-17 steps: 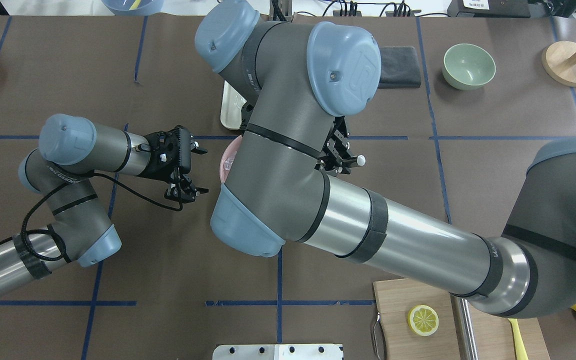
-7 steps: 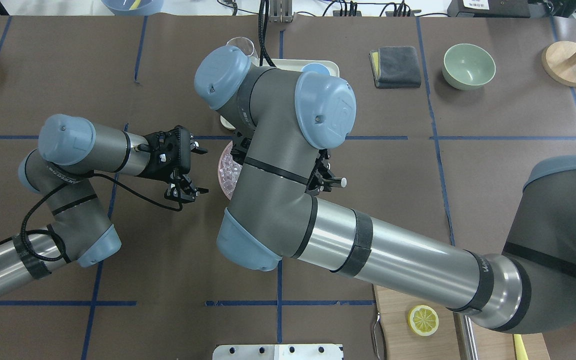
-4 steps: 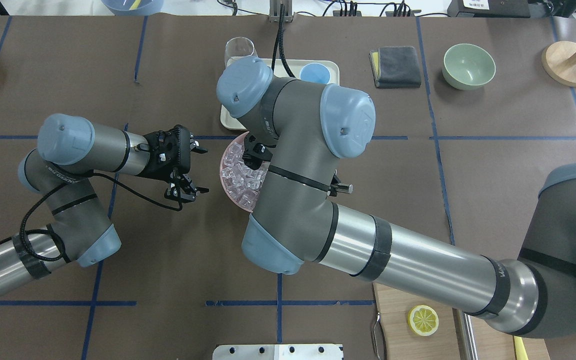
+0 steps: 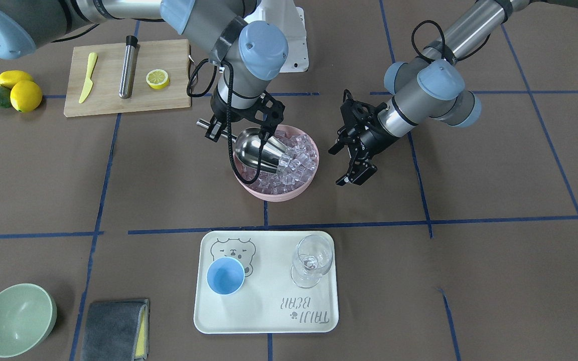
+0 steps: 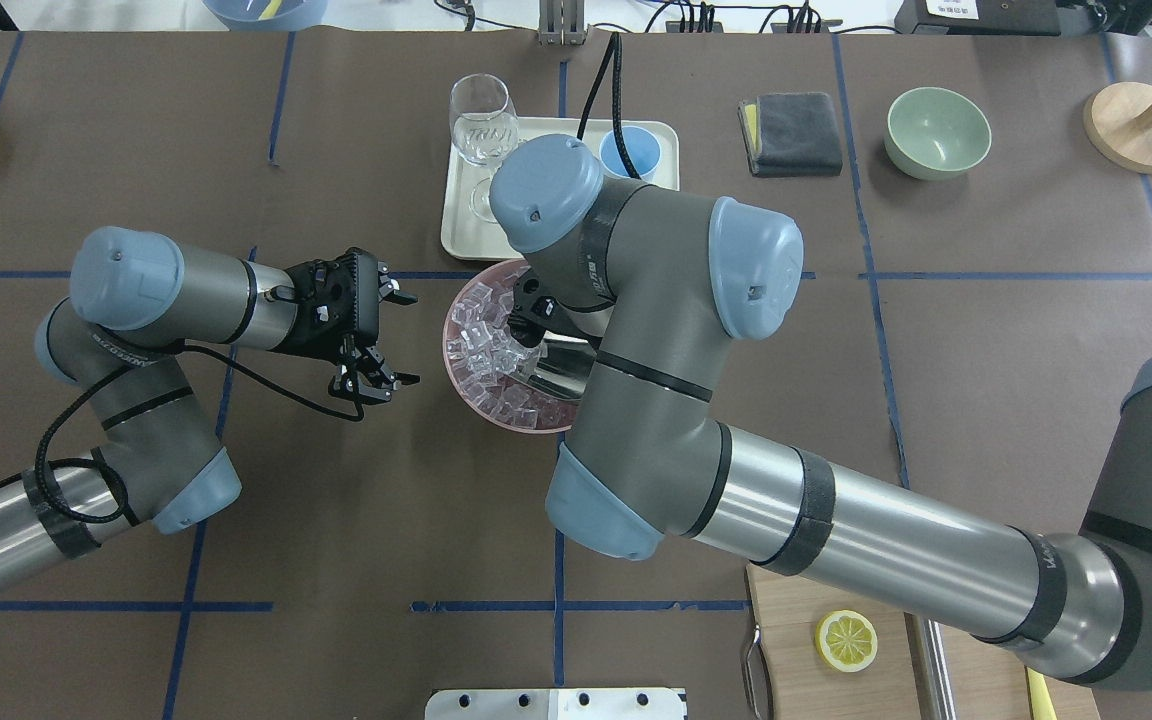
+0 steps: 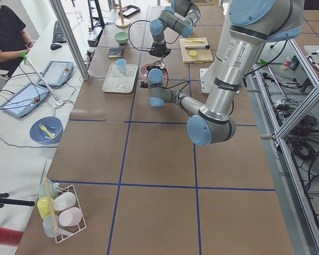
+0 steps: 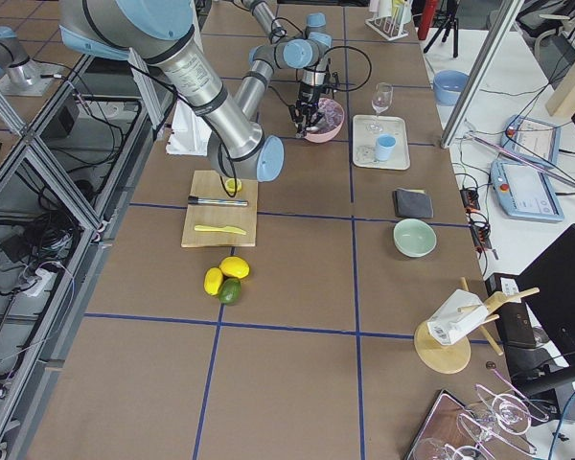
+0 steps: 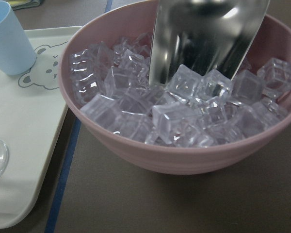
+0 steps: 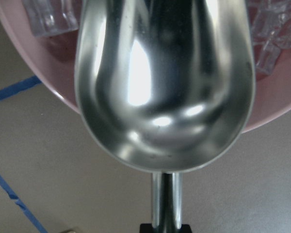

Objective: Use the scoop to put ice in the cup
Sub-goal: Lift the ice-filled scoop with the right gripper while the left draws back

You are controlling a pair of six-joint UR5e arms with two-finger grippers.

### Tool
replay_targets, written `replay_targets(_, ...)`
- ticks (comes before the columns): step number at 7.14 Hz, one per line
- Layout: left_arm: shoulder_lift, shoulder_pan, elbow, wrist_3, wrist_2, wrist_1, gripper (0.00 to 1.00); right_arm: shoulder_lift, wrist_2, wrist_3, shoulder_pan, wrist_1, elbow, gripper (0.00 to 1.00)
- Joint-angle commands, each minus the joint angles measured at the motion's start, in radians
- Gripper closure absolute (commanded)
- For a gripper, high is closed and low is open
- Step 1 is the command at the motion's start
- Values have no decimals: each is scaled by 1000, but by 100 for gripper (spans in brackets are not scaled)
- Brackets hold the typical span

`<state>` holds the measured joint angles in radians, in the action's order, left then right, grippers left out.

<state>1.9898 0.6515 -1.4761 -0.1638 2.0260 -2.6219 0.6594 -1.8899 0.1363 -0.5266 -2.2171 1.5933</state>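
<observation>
Jaws of the right gripper (image 4: 229, 131) are clamped on the short round handle of the scoop (image 4: 258, 150), and the right wrist view shows that handle running straight down into the black finger pads at the bottom edge. The scoop is bright, mirror-polished steel with a deep rounded trough. Its inside shows only reflections and no cubes. It tilts tip-down over the pink bowl (image 8: 184, 162), and its open lip presses against the ice (image 8: 184, 111) near the middle of the heap. The ice is a pile of clear, glassy cubes with soft edges that fills the bowl nearly to the rim. The left gripper (image 4: 346, 164) hangs just beside the bowl on its other side, with its fingers spread and nothing between them, touching neither the bowl nor the scoop. Farther out, on the operators' side of the bowl, a cream tray (image 4: 269, 313) printed with a bear lies flat on the brown table (image 4: 469, 281). The cup (image 4: 225, 276) stands upright on the tray; it is small, light blue and has no handle, and no ice shows inside it. A clear wine glass (image 4: 311, 260) stands next to it on the same tray.
</observation>
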Motion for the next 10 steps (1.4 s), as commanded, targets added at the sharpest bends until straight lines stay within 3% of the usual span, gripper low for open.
replay_targets(1, -2, 0, 0, 0, 0, -1, 0, 31, -32, -21, -6, 74, 7, 100)
replay_targets(6, -2, 2, -4, 0, 0, -3, 0, 92, -38, -121, -6, 210, 68, 100)
replay_targets(8, -2, 2, -6, 0, 0, -3, 0, 111, -37, -168, -6, 214, 112, 100)
replay_targets(10, -2, 2, -6, 0, -1, -3, 0, 178, -37, -225, -4, 323, 148, 100)
